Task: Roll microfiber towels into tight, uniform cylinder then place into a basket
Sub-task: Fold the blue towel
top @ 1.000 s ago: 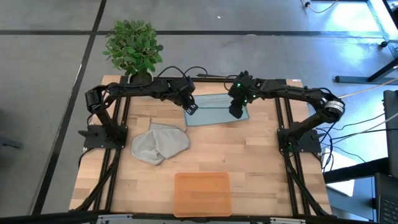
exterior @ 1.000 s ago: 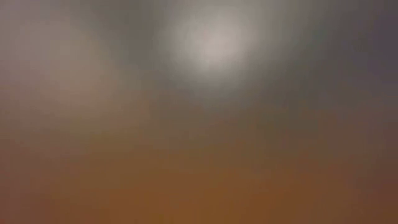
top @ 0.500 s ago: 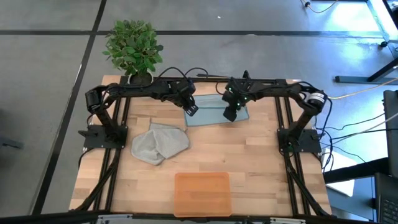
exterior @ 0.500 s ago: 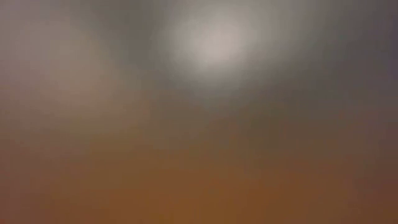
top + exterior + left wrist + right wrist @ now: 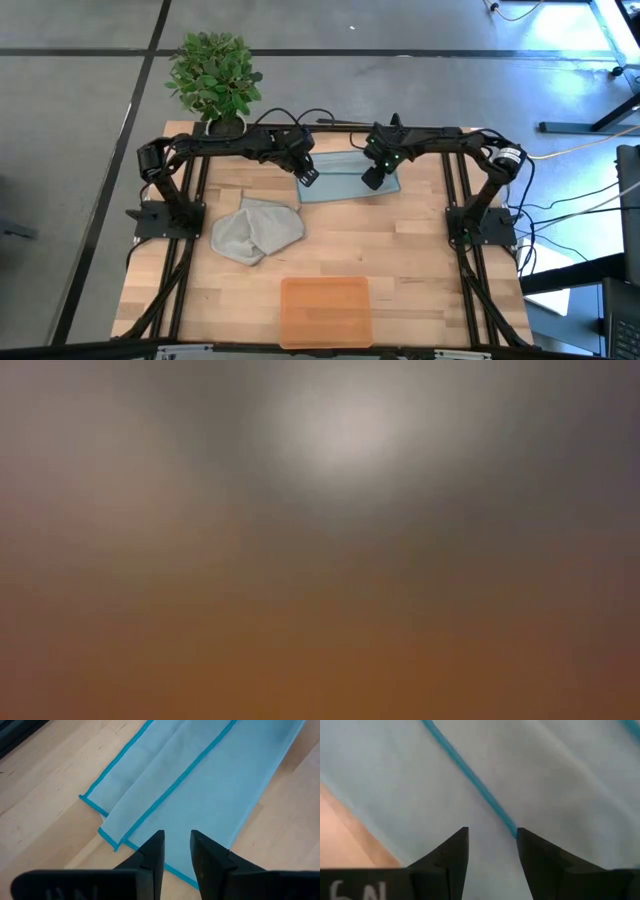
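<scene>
One table (image 5: 420, 250), one basket (image 5: 325, 310) at 6 o'clock, one plant (image 5: 213, 75) at 11 o'clock and two towels are counted: grey towel (image 5: 255, 230) left of centre, blue towel (image 5: 200, 785) at 12 o'clock. Left gripper (image 5: 176, 852) and right gripper (image 5: 491, 847) are seen slightly parted, empty, over the blue towel. "6N" is read on the right gripper. The low view is blurred throughout.

High view: steeply down at a slant from above, taking in the whole table (image 5: 420, 250) and floor around it. Low view: nothing discernible, only blur, warm orange below and grey above. Left wrist view: steeply down past own fingers (image 5: 152, 855), fairly near the blue towel (image 5: 210, 785) on bare wood. Right wrist view: much closer, frame nearly filled by the same towel. Shared by both wrist views and the high view: that towel at the table's far side.
</scene>
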Robot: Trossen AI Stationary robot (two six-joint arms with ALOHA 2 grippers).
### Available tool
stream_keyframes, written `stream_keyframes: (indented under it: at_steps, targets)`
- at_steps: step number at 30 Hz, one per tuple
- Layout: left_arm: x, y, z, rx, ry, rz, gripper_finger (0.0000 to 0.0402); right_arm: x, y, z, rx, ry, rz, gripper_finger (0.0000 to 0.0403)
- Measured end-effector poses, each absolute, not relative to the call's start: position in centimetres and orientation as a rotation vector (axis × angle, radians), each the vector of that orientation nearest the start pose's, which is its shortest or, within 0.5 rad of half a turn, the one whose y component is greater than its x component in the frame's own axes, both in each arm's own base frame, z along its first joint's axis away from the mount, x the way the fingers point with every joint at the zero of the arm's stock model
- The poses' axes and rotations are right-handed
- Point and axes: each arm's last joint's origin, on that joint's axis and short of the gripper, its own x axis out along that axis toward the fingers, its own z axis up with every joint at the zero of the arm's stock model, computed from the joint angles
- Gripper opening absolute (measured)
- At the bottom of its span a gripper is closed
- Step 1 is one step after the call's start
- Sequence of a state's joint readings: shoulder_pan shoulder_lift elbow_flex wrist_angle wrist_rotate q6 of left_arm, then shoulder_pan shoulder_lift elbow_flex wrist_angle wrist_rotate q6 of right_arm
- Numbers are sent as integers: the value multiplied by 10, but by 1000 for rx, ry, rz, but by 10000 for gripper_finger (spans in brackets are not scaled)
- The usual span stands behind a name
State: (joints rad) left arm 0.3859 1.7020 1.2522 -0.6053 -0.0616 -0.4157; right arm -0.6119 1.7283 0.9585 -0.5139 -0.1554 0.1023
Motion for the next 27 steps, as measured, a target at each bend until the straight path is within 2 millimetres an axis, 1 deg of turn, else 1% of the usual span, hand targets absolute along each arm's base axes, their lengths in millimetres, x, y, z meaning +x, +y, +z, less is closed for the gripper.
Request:
stream_keyframes:
  at_steps: [4,9,12,17,19,27]
  targets:
    - [323,133,229,-542,955,621,81,247,-172,143,594,1235,-456,168]
    - [323,133,229,-542,955,621,83,248,-174,143,567,1219,-451,168]
    - [323,133,229,-542,955,621,80,248,-173,143,595,1218,-458,168]
    - [323,133,229,-542,955,621,83,247,-171,143,618,1224,-417,168]
    - [323,133,229,-542,955,621,83,248,-172,143,585,1226,-422,168]
    - [323,133,229,-542,955,621,83,246,-180,144,403,1259,-581,168]
